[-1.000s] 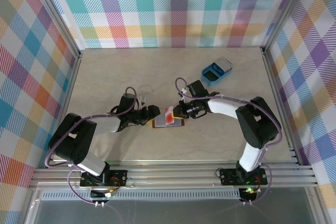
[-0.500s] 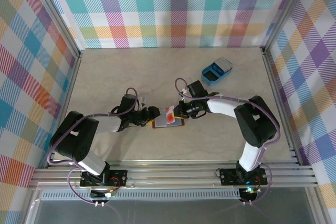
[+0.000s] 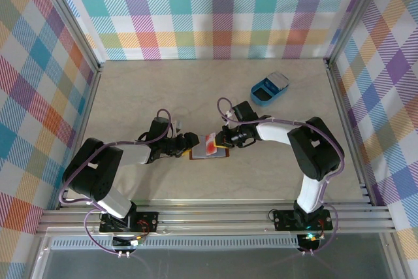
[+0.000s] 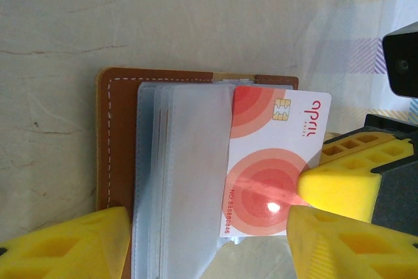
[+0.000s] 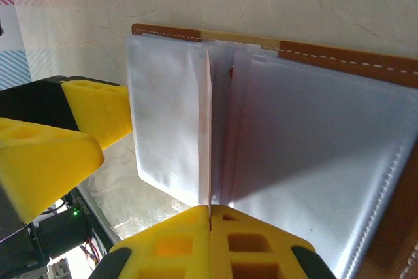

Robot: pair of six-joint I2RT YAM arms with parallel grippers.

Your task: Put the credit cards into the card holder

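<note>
The stitched brown leather card holder (image 3: 210, 153) is laid open on the desk (image 3: 130, 96). A glossy red-and-white credit card (image 4: 274, 161), long axis parallel to the stitched edge, is pinched by the clenched right end effector (image 3: 221, 140) among clear sleeves (image 4: 183, 181). Its chip is shown from the left wrist and its thin edge from the right, and the left end effector (image 3: 191, 140) is spread, released.

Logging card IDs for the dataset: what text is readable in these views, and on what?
"april": sideways on the red-and-white credit card, by its chip.
"NO 888880846": along the same card's edge; last digits uncertain.
Small word beside "april": too small to read.
Card holder: no text visible.
</note>
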